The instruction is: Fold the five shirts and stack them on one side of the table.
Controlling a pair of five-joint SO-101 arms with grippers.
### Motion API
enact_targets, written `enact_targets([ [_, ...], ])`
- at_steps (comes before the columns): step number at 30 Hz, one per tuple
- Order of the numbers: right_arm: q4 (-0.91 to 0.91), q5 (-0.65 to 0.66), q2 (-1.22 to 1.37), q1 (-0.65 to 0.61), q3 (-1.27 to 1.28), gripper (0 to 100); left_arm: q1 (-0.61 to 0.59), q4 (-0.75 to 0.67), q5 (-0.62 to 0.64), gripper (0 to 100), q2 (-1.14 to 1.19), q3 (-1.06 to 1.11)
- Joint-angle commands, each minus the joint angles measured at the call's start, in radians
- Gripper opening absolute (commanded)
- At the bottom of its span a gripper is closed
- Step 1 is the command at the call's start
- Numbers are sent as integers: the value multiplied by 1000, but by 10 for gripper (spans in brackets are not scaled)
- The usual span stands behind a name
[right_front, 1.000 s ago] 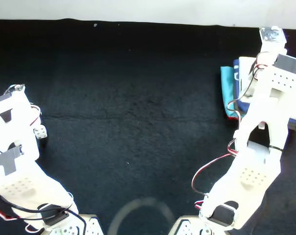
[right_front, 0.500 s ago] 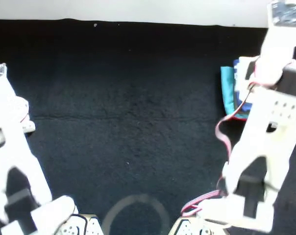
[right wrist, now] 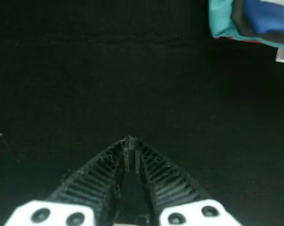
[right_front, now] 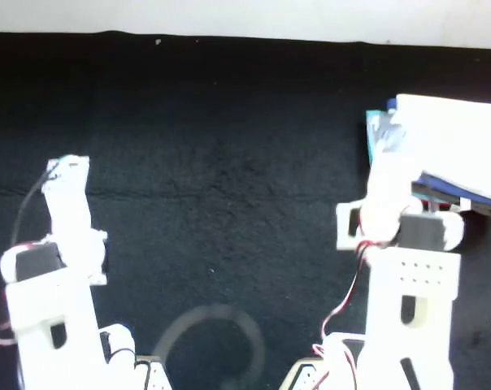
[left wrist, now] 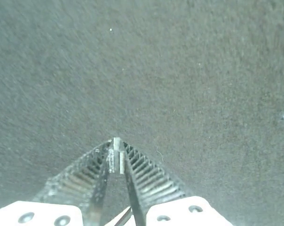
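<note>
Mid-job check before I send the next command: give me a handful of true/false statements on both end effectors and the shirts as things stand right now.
1. The left end effector is shut and holds nothing. True.
2. The shirt stack sits on the right arm's side of the table. True.
3. The right end effector is clamped on a shirt. False: it is shut on nothing, over bare black cloth, apart from the stack.
4. An unfolded shirt lies spread across the middle of the table. False: the shirts seen are all folded in the stack.
5. The stack includes a teal layer and a blue layer. True.
</note>
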Motion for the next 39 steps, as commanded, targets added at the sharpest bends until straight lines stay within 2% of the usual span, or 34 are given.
enact_targets([
  [1,-165,-9,-120,21,246,7,19,-9,-8,11,-153,122],
  [5,-418,-6,-214,27,539,7,18,-155,-8,10,-334,354],
  [8,-541,-9,-277,18,731,7,41,-232,-8,10,-489,513],
  [12,-685,-9,-389,-1,934,7,81,-233,-3,11,-707,673],
  [16,-756,-9,-544,-4,1096,7,85,-91,-3,13,-834,651],
  [21,-691,-11,-782,-5,1205,7,105,43,-3,12,-802,665],
  [28,-217,-5,-1049,-5,1211,7,110,43,-3,12,-803,665],
  [39,-223,-8,-1040,-5,1211,7,107,43,-3,11,-803,665],
])
